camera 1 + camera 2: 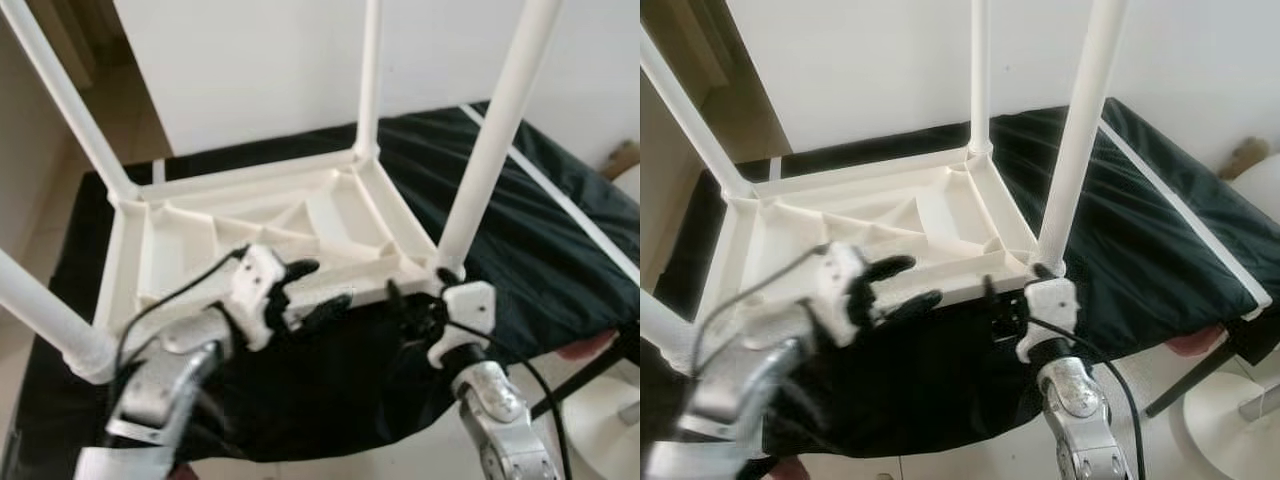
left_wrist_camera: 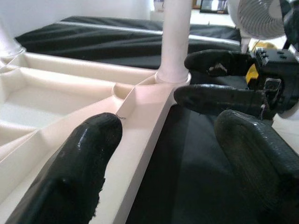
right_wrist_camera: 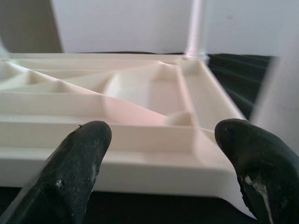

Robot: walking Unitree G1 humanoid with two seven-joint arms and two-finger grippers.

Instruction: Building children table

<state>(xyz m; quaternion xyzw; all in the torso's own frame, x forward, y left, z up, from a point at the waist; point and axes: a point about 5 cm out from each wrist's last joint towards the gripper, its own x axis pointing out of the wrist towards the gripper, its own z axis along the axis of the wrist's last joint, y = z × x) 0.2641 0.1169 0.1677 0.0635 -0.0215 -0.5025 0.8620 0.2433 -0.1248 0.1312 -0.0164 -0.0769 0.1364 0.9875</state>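
A white plastic children's table lies upside down on a black cover, its four legs pointing up. The near right leg rises from the corner closest to my right arm. My left gripper is open and straddles the near rim, one finger over the ribbed underside and the other outside it. Just below the near right corner, my right gripper is open and points at the rim's outer face. In the left wrist view the right gripper sits beside that leg's socket.
The black cover spreads to the right and drops off at the near edge. A white wall stands behind. A white fan and a round white base stand on the floor to the right.
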